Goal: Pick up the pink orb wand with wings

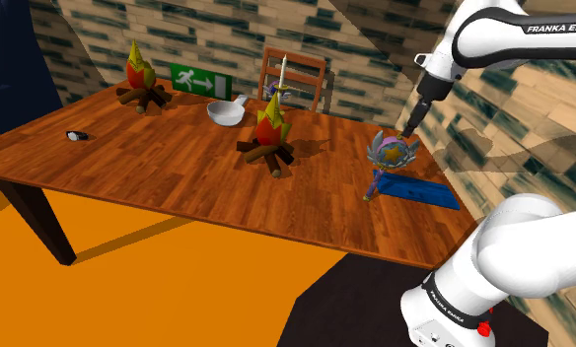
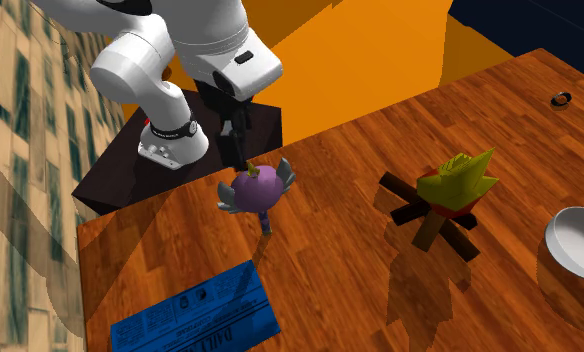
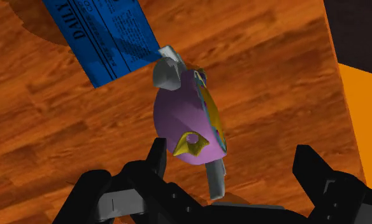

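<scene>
Black two-finger gripper (image 3: 230,153) is hovering, spread apart, over the purplish-pink orb wand with grey wings (image 3: 181,118). It's probably light, rigid and slippery, so I'm favouring pinching the orb's flatter sides.

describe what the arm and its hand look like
The arm is white with rounded links and dark joints. Its upper link carries black FRANKA lettering, and a small red mark sits near its base. The hand is all black and blocky, with two fingers.
</scene>
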Action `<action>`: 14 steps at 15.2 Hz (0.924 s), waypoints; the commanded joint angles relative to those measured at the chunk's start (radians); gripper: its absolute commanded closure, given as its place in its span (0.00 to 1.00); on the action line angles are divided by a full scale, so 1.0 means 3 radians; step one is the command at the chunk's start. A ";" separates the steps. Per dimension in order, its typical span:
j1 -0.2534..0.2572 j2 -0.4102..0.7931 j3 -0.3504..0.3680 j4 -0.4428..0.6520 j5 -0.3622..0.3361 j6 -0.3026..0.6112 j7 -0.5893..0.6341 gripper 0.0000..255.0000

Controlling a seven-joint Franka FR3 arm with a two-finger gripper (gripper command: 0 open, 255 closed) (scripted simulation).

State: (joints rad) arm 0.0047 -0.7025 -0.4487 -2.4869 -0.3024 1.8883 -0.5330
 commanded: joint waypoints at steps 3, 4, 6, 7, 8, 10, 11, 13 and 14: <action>0.0051 0.0219 -0.0278 0.0090 -0.0100 0.0199 -0.0401 0.00; 0.0048 0.0227 -0.0291 0.0052 -0.0109 0.0245 -0.0399 0.00; 0.0044 0.0248 -0.0319 -0.0022 -0.0127 0.0340 -0.0396 0.00; 0.0042 0.0259 -0.0332 -0.0058 -0.0135 0.0388 -0.0395 0.00; 0.0040 0.0272 -0.0347 -0.0093 -0.0144 0.0436 -0.0394 0.00; 0.0038 0.0294 -0.0370 -0.0148 -0.0158 0.0513 -0.0392 0.00; 0.0038 0.0293 -0.0370 -0.0148 -0.0158 0.0513 -0.0392 0.00; 0.0034 0.0287 -0.0370 -0.0155 -0.0161 0.0513 -0.0393 1.00; 0.0034 0.0287 -0.0369 -0.0156 -0.0161 0.0514 -0.0392 1.00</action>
State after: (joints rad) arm 0.0150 -0.6176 -0.5587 -2.5318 -0.3503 2.0420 -0.6506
